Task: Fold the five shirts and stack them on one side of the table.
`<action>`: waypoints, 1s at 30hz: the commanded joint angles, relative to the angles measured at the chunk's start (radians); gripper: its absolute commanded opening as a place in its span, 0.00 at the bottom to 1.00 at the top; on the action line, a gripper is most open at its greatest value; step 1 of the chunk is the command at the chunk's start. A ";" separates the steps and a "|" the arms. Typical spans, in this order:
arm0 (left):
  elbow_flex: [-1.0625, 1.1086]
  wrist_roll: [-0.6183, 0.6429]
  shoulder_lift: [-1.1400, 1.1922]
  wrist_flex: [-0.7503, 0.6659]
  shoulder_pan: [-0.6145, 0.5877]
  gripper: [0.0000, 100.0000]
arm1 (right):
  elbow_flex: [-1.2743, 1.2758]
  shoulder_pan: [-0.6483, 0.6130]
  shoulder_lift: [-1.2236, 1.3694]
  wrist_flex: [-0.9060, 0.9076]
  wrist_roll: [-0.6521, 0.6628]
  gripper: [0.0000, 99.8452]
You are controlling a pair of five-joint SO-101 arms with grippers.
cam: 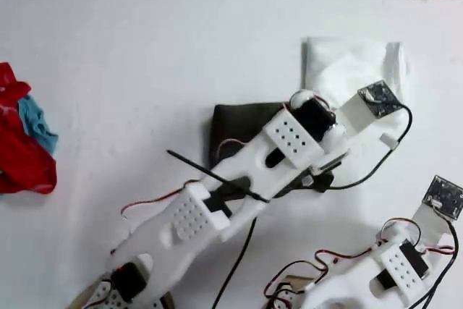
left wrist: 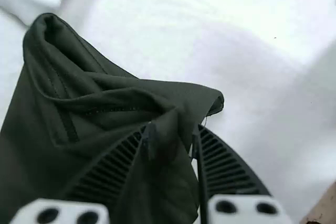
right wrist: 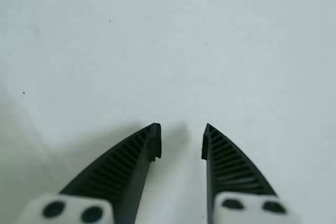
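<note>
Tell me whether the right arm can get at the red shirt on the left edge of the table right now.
Probably not. The red shirt lies at the far side from the right gripper, and the left arm, gripping the dark shirt, stretches across the way.

Arm [cam: 289,135] over dark shirt [cam: 231,124]; white shirt [cam: 340,63] beside, seemingly folded; red heap [cam: 22,157] well apart.

We look down on the white table [cam: 145,48] from a fixed high camera, set well above it and taking in most of its surface. From the left wrist we peer along the left gripper [left wrist: 174,129] at very close range onto the dark shirt [left wrist: 79,98], the same shirt the high view shows near the table's middle. From the right wrist we look past the right gripper [right wrist: 181,128], close above bare table.
</note>
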 commanded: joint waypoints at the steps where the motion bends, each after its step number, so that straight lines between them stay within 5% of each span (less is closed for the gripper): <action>1: -0.104 0.011 -0.051 0.043 -0.058 0.15 | -0.020 0.010 -0.025 -0.018 -0.005 0.13; 8: -0.051 0.011 -0.256 0.044 -0.247 0.15 | -0.040 -0.044 -0.016 -0.005 0.000 0.13; 15: 0.320 0.008 -0.319 0.040 -0.414 0.15 | -0.454 -0.527 -0.007 0.483 -0.091 0.13; 21: 0.464 0.008 -0.381 0.035 -0.454 0.10 | -0.694 -0.874 0.182 0.622 -0.215 0.14; 30: 0.868 0.008 -0.638 -0.129 -0.582 0.11 | -0.945 -0.932 0.496 0.656 -0.224 0.14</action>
